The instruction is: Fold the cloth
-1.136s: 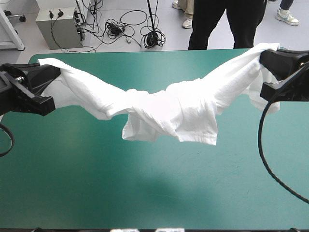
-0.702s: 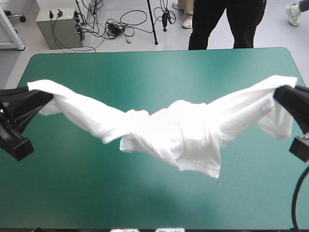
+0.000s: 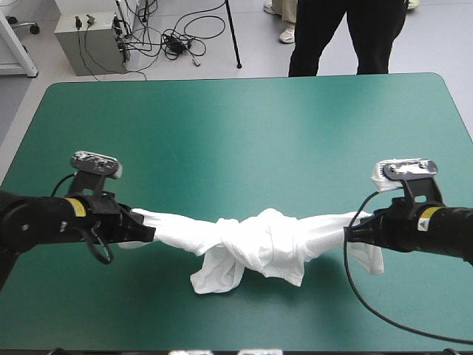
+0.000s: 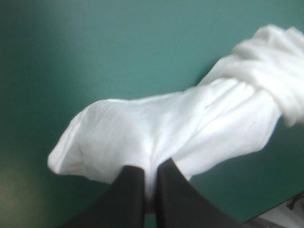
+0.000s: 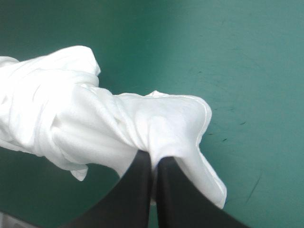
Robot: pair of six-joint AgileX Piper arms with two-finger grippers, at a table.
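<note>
T-shirt (image 3: 259, 248): white, strung as a twisted rope between the two grippers, low over the near half of the table (image 3: 244, 126). The middle is wound into a fat, knot-like bunch. One loose tail droops from it toward the teal-green cover and looks to hang clear of it, though I can't confirm that from above.

Change: just before, the same shirt hung higher and farther back over the table. The arms were spread out toward the side edges, and the cloth sagged in a wide shallow V with a broad flap below. Now both arms have come down and toward the near edge, and the held ends appear closer together. The span reads tighter and more cord-like, and the twist has not shaken out.

Left gripper (image 3: 144, 229): clamped on the shirt's left end, with cloth bulging out around the pinch in its wrist view.
Right gripper (image 3: 355, 233): likewise clamped on the right end, with a hemmed corner hanging free beside it.

Meaning, as I judge it: this looks like a lowering after a lift-and-stretch, but the shirt is nowhere near flat. No fold is possible until the centre twist is undone, so the task is still early. Risk: setting it down like this leaves a knotted bundle.
</note>
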